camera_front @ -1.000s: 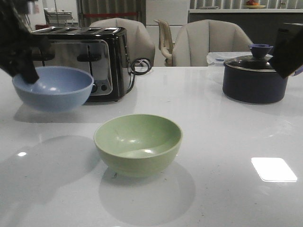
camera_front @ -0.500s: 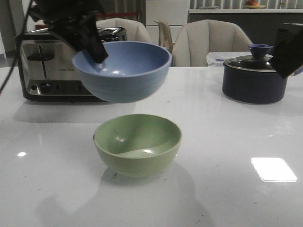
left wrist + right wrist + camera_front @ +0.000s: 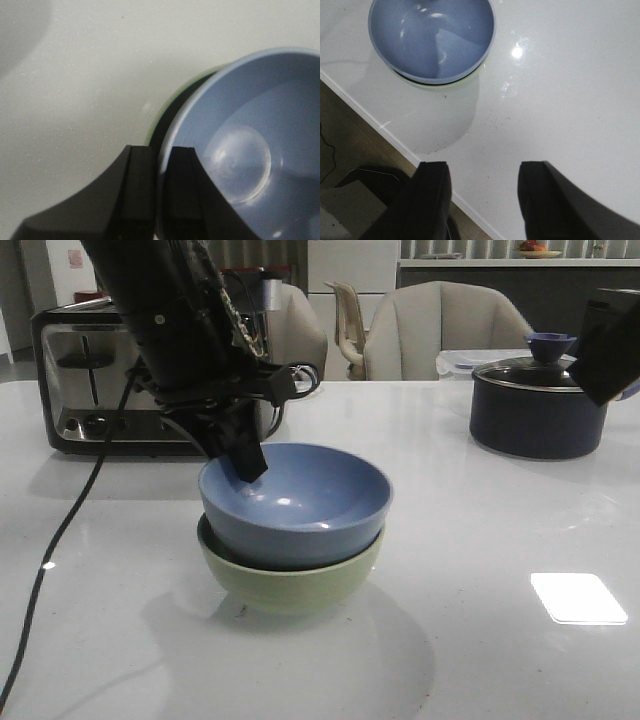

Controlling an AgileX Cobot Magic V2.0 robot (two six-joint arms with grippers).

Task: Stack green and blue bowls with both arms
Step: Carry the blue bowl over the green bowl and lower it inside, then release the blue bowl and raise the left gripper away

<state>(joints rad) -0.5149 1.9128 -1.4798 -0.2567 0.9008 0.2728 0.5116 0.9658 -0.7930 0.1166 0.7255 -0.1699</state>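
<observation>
The grey-blue bowl [image 3: 300, 500] sits nested inside the sage green bowl [image 3: 290, 585] at the table's middle. My left gripper [image 3: 243, 462] is shut on the blue bowl's far-left rim, one finger inside, one outside. In the left wrist view the fingers [image 3: 137, 190] pinch the blue bowl's rim [image 3: 240, 140], and a sliver of the green bowl [image 3: 165, 107] shows beneath. My right gripper [image 3: 482, 197] is open and empty, held high above the table's front edge; the stacked blue bowl [image 3: 432, 37] shows far from it. The right arm [image 3: 612, 345] is at the far right.
A silver toaster [image 3: 100, 390] stands at the back left, its black cable [image 3: 60, 540] coiled by its right side. A dark navy lidded pot [image 3: 537, 405] stands at the back right. Chairs [image 3: 440, 325] stand behind the table.
My left arm has carried the blue bowl from the left, over the green bowl, and lowered it into the green bowl. The right arm has not moved.
</observation>
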